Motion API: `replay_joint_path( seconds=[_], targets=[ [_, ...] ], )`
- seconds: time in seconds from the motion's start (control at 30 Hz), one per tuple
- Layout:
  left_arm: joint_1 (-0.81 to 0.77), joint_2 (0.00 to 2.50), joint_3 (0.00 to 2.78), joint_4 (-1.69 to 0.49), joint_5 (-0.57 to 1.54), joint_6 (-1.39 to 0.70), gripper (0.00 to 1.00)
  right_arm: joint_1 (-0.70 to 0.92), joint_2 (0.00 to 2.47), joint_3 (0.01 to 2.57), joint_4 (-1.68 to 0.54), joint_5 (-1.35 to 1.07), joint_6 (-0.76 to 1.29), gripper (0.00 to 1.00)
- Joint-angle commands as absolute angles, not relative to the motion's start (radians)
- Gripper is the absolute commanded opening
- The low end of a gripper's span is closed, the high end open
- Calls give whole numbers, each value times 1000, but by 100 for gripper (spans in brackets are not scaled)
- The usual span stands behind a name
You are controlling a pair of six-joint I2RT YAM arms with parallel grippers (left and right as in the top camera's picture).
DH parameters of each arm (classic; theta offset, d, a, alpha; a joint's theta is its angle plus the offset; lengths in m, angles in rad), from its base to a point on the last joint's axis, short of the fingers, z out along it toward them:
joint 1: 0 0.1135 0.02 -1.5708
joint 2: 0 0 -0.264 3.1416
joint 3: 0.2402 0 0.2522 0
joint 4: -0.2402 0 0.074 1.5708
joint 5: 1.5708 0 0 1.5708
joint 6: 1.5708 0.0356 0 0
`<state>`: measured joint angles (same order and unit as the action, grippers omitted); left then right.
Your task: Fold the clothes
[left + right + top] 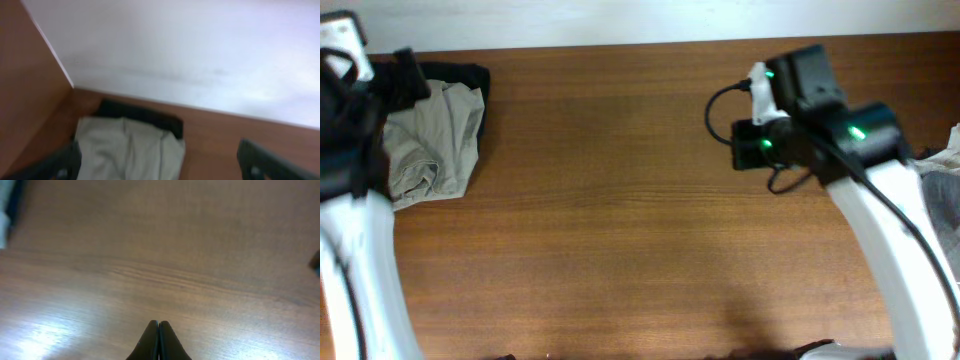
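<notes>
A folded pale khaki pair of shorts [432, 140] lies on a black garment [460, 72] at the wooden table's [620, 200] far left corner, just below the left gripper [160, 162], whose jaws stand wide apart holding nothing, while the right gripper [158, 342], pinched closed and empty, hovers well apart.

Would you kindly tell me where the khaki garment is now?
In the overhead view, the khaki garment lies at the table's left end near the far edge, with a black garment peeking out behind it.
</notes>
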<state>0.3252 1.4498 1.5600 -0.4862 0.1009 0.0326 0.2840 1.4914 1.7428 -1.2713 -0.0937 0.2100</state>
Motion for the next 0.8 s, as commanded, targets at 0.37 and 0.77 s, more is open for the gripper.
replay_joint_path(
  seconds=[0.37, 0.77],
  targets=[
    [328, 717, 1180, -837, 435, 54, 98, 287, 778, 1525, -1318, 12, 161, 4],
    [275, 549, 846, -724, 531, 53, 99, 287, 486, 1159, -1353, 4, 165, 99]
  ],
)
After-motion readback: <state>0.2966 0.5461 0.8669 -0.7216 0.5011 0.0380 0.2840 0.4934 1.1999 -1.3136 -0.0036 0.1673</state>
